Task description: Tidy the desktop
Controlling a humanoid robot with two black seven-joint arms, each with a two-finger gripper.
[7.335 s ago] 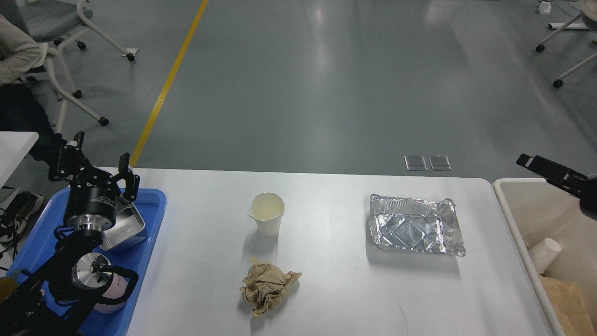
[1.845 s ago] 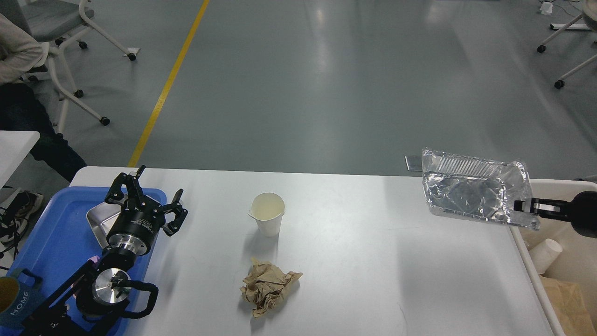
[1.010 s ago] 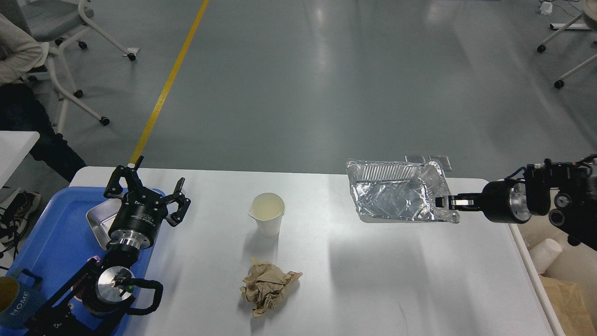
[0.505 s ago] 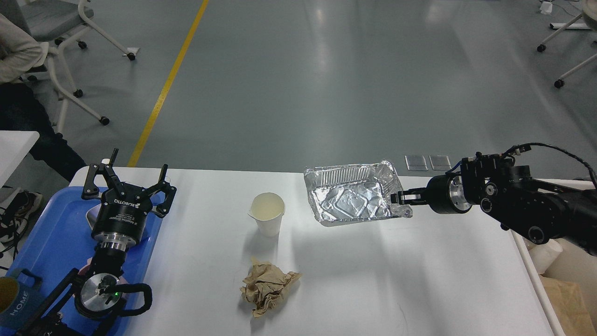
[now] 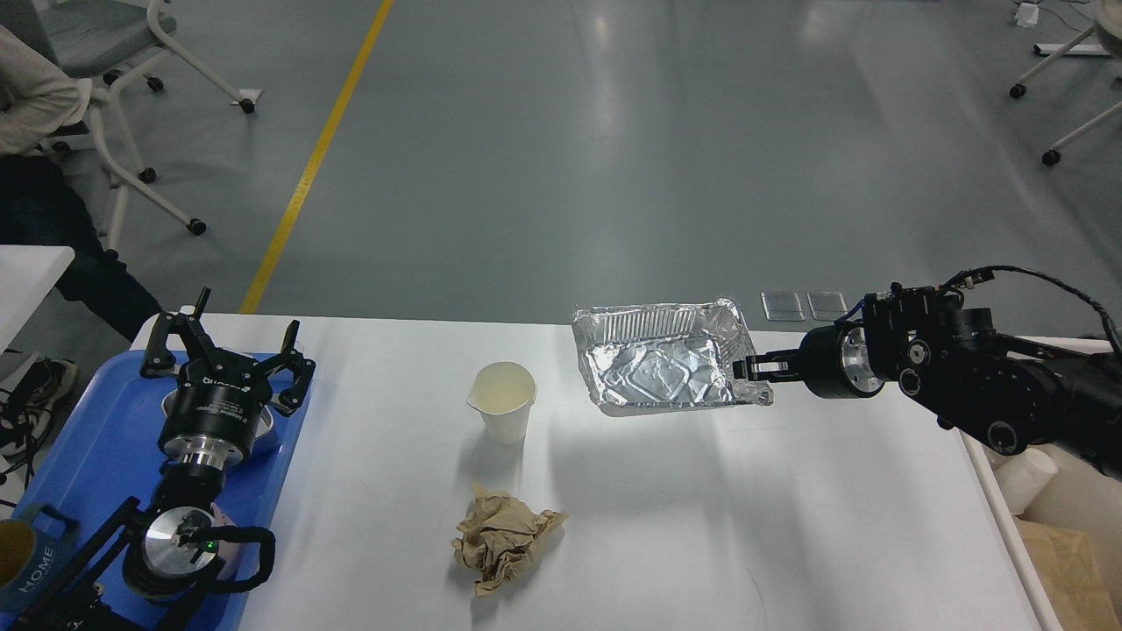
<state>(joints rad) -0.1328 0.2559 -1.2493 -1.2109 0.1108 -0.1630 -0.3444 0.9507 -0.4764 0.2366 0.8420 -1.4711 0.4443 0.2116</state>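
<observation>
The white desktop [image 5: 666, 526] fills the lower view. My right gripper [image 5: 756, 369] is shut on the right rim of a crumpled foil tray [image 5: 662, 368] and holds it tilted above the desktop's far middle. A white paper cup [image 5: 501, 401] stands left of the tray. A crumpled brown paper ball [image 5: 504, 539] lies in front of the cup. My left gripper [image 5: 223, 350] is open and empty above the blue tray [image 5: 96, 447] at the left, over a metal tin that it mostly hides.
A cream-white bin [image 5: 1052, 499] at the right edge holds a paper cup and brown paper. A blue mug [image 5: 26, 565] marked HOME stands in the blue tray's near corner. Chairs and a seated person are on the floor beyond.
My right arm picked the foil tray up from the desktop and carried it leftward to beside the cup; in the last half second it barely moved. My left gripper drifted slightly left over the blue tray.
</observation>
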